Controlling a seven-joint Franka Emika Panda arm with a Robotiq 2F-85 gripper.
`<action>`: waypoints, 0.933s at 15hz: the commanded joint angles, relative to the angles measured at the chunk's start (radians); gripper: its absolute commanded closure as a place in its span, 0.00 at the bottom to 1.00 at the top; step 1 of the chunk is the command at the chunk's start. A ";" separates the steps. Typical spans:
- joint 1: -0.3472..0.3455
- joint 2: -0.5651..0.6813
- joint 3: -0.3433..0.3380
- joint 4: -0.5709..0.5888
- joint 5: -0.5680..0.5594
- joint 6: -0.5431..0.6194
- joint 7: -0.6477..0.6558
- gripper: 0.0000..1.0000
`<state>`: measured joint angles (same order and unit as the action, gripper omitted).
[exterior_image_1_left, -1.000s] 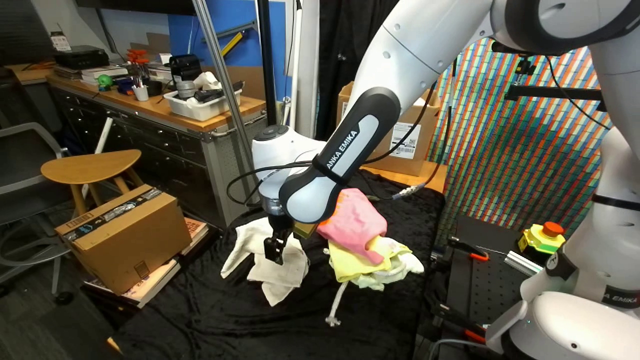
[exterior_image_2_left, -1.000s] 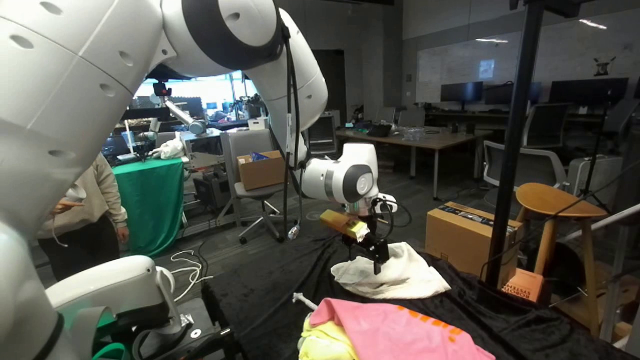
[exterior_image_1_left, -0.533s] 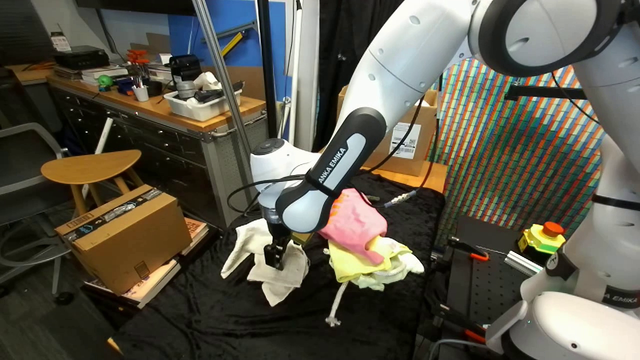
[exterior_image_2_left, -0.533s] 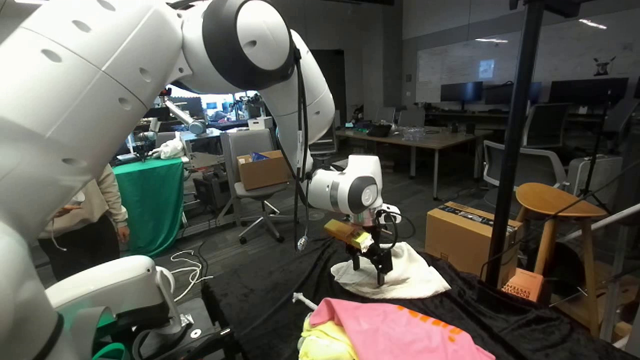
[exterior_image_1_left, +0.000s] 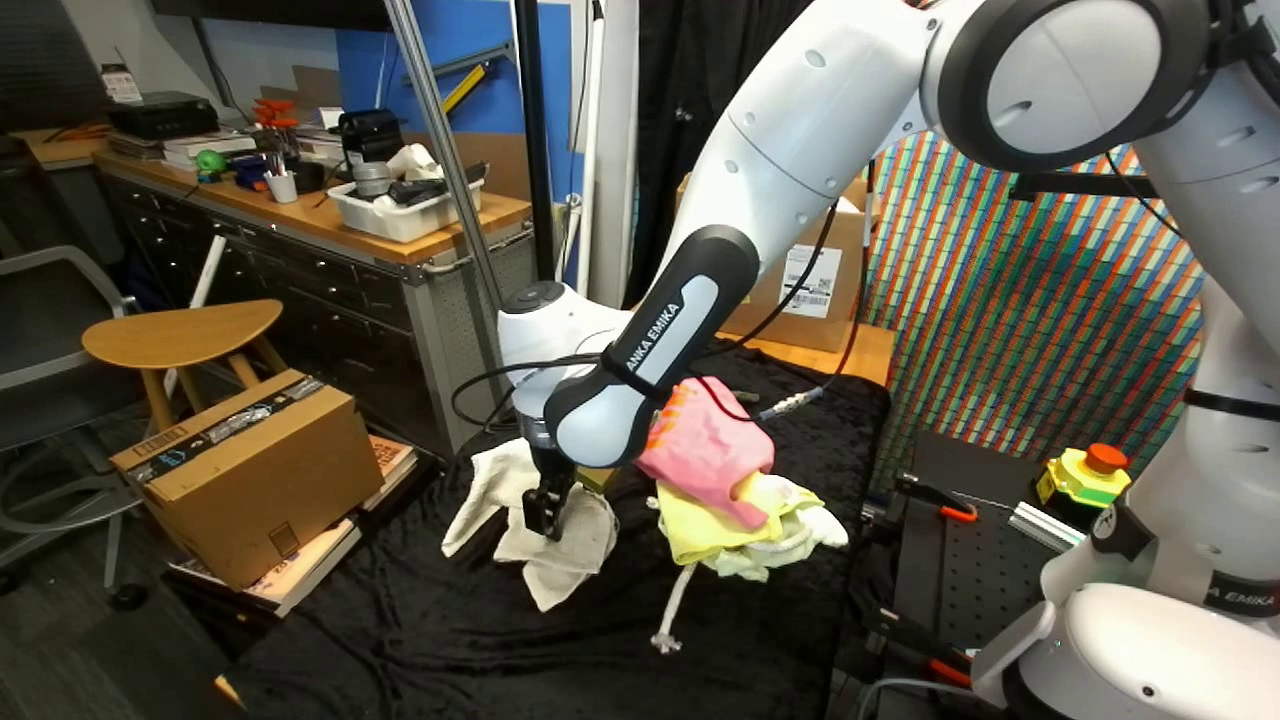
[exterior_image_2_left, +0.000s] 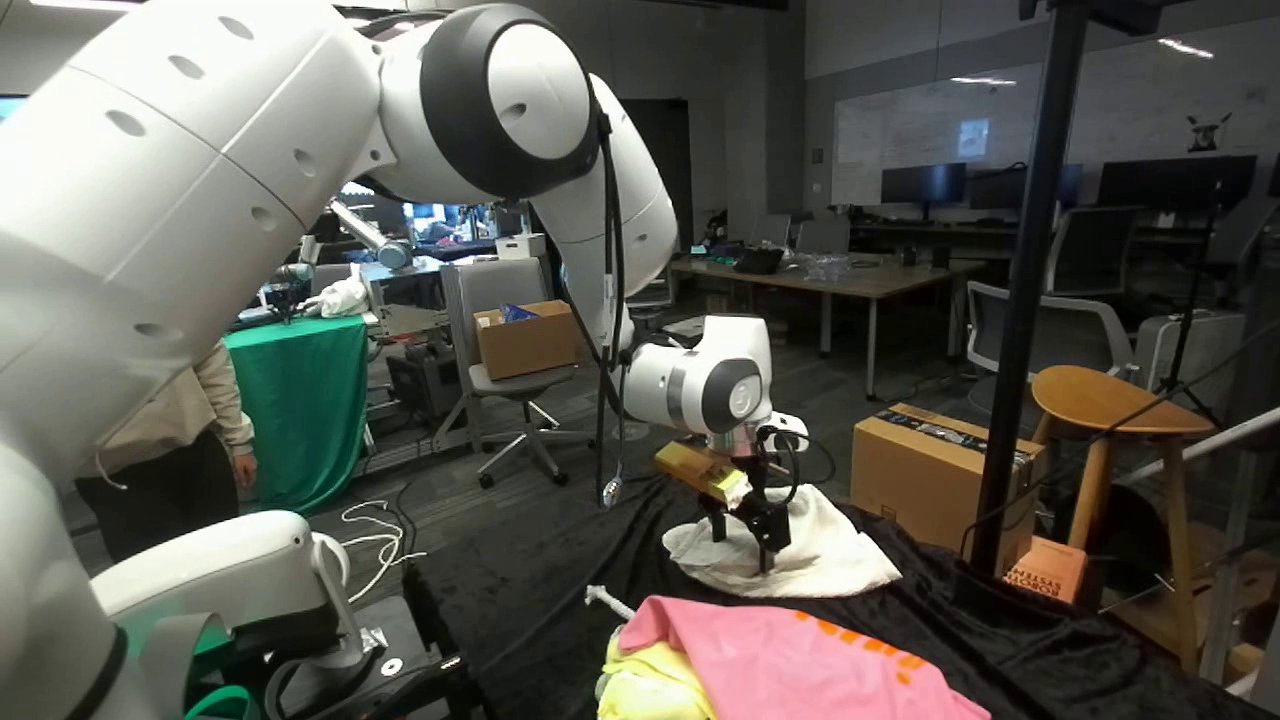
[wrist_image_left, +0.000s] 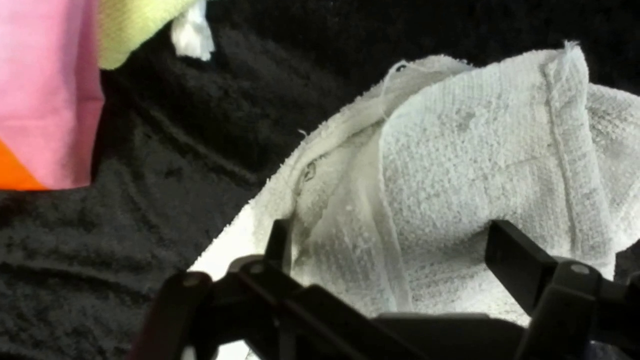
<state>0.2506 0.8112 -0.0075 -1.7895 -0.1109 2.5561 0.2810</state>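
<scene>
A crumpled off-white cloth (exterior_image_1_left: 590, 535) lies on the black table cover, and it also shows in the other views (exterior_image_2_left: 835, 555) (wrist_image_left: 465, 150). My gripper (wrist_image_left: 390, 232) is open, its two black fingers set wide apart with part of this cloth between them. In both exterior views the gripper (exterior_image_1_left: 545, 520) (exterior_image_2_left: 743, 550) points down at the cloth's middle. The fingertips are at or just above the cloth; I cannot tell whether they touch. A pink cloth (exterior_image_1_left: 710, 440) with orange marks lies beside it, on top of a yellow cloth (exterior_image_1_left: 695, 530).
A white cord end (exterior_image_1_left: 672, 612) sticks out from the pink and yellow pile. A black velvet cover (exterior_image_1_left: 560, 660) spreads under the cloths. A black upright pole (exterior_image_2_left: 1025, 300) and a cardboard box (exterior_image_2_left: 930, 480) stand beyond the table edge. Another box (exterior_image_1_left: 810, 290) stands behind the pile.
The arm and gripper have come down onto the off-white cloth, mostly in the first half second, then a little further. The cloths look unmoved. The gripper stays open.
</scene>
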 joint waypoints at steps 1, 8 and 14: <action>0.013 -0.015 -0.011 0.003 0.020 -0.009 0.028 0.00; 0.023 -0.038 -0.014 -0.026 0.020 0.000 0.054 0.00; 0.043 -0.056 -0.026 -0.053 0.011 0.017 0.088 0.47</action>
<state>0.2649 0.8020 -0.0100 -1.7944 -0.1053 2.5574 0.3401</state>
